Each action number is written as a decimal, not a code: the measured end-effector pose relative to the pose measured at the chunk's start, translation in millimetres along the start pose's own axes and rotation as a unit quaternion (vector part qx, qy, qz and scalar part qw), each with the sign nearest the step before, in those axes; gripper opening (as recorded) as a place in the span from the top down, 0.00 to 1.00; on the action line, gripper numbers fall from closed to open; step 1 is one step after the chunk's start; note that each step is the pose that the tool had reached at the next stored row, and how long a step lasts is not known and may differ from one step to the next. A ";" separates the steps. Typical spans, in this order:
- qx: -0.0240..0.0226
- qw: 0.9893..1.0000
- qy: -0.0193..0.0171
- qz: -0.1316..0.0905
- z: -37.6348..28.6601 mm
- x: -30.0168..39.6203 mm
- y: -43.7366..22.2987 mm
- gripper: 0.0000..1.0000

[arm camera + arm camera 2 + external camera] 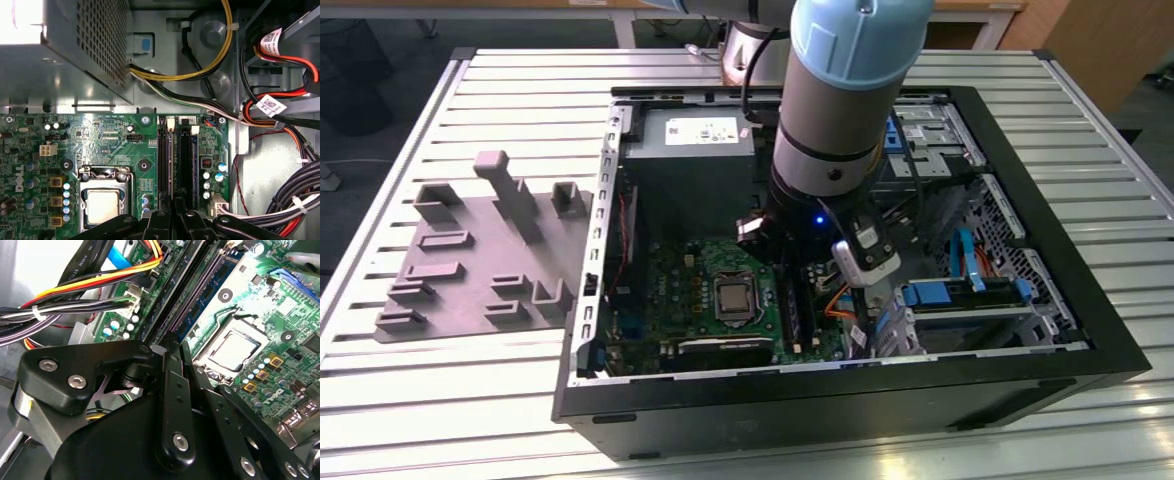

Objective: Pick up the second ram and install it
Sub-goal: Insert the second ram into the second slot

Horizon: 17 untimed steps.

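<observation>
The arm (pixel 834 110) reaches down into the open case (pixel 1067 340), at centre right of the exterior view. Its gripper (pixel 175 212) sits low over the RAM slots (pixel 175 160), at the bottom centre of the first wrist view. The fingers (pixel 179 206) converge to a narrow point right over the slots, so the jaws look nearly shut, but whether they hold anything cannot be told.

A thin blue edge runs along one slot in the first wrist view, likely the ram (pixel 194 165), seated or close to it between the latches. In the second wrist view the same blue strip (pixel 202 295) lies along the black rails at upper centre.

Judging by this, the pick-up is done and the job is at the insertion stage; whether the stick is fully pressed home and latched does not show. The CPU socket (pixel 102 202) lies beside the slots, at lower left.
</observation>
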<state>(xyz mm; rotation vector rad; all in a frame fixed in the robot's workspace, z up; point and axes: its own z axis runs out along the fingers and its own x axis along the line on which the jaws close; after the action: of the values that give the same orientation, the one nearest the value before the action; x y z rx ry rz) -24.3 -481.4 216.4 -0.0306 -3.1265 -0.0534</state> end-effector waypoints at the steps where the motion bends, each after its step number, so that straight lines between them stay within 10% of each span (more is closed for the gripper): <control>1: 0.000 1.000 0.000 0.000 0.3 0.0 0.0 0.86; 17: 0.000 1.000 0.004 0.000 -1.4 -1.6 0.0 0.86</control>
<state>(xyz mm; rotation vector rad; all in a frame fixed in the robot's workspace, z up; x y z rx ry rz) -22.6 -481.4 217.8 -0.0305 -3.1185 -0.0535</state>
